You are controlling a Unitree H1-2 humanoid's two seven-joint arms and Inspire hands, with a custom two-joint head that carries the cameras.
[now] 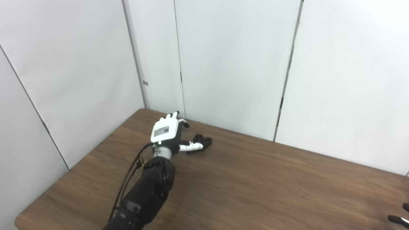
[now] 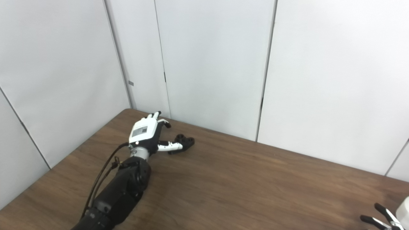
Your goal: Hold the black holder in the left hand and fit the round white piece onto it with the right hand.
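Counter [image 1: 255,185] runs from lower left to right, w/ wall panels [image 1: 236,64] right behind its far edge and along its left side. Left robot hand [image 1: 167,132] sits over the far left corner of the counter, arm coming up from the bottom left. Holder [image 1: 201,143] lies on the counter just right of that robot hand, by the thumb; can't tell if touching. Right robot hand [image 2: 383,218] is at the bottom right corner, near the counter's front right, well apart from the holder. Only its fingertips show in the left eye view.
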